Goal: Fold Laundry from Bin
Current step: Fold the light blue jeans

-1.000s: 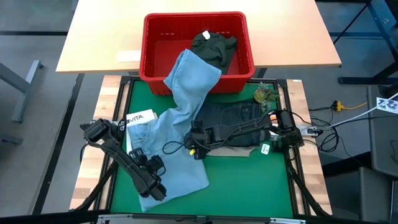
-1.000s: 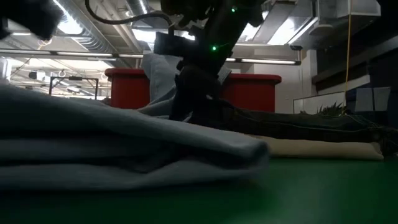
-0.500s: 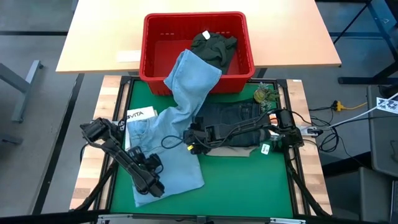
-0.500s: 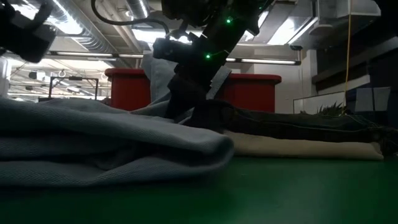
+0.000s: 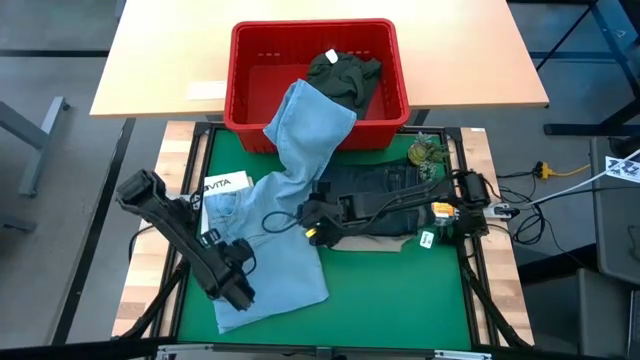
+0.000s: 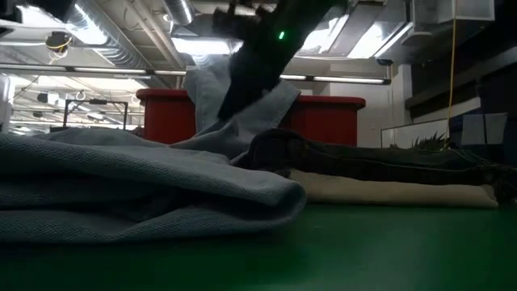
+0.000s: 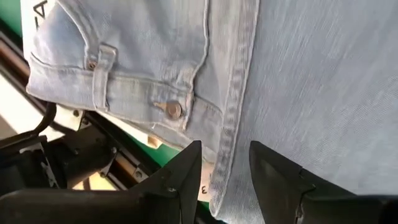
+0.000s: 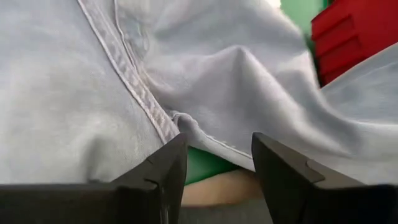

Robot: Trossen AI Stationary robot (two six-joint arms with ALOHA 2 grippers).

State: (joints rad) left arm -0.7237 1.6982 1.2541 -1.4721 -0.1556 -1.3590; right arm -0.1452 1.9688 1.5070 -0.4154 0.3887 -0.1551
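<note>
The light blue jeans (image 5: pixel 275 240) lie on the green mat. One leg runs up over the front rim (image 5: pixel 300 128) of the red bin (image 5: pixel 385 100). A dark olive piece (image 5: pixel 345 70) sits inside the bin. Dark navy jeans (image 5: pixel 385 190) rest folded on beige trousers (image 5: pixel 375 240) at the right. My left gripper (image 5: pixel 238 290) hovers open over the jeans' near left part, beside the buttoned waistband (image 7: pixel 174 110). My right gripper (image 5: pixel 312 228) hangs open above the jeans' right edge (image 8: pixel 149 106). Nothing is between either pair of fingers.
A white printed card (image 5: pixel 225 185) lies partly under the jeans at the mat's left. A small green-and-yellow item (image 5: pixel 428 155) sits at the far right corner. Cables (image 5: pixel 500 210) trail off the right edge. Bare green mat (image 5: pixel 400 300) shows at the near right.
Both grippers have risen off the light blue jeans, the left one also drawing toward the table's left. Before that, the jeans' near right corner slid a little toward the left. The cloth now lies still.
</note>
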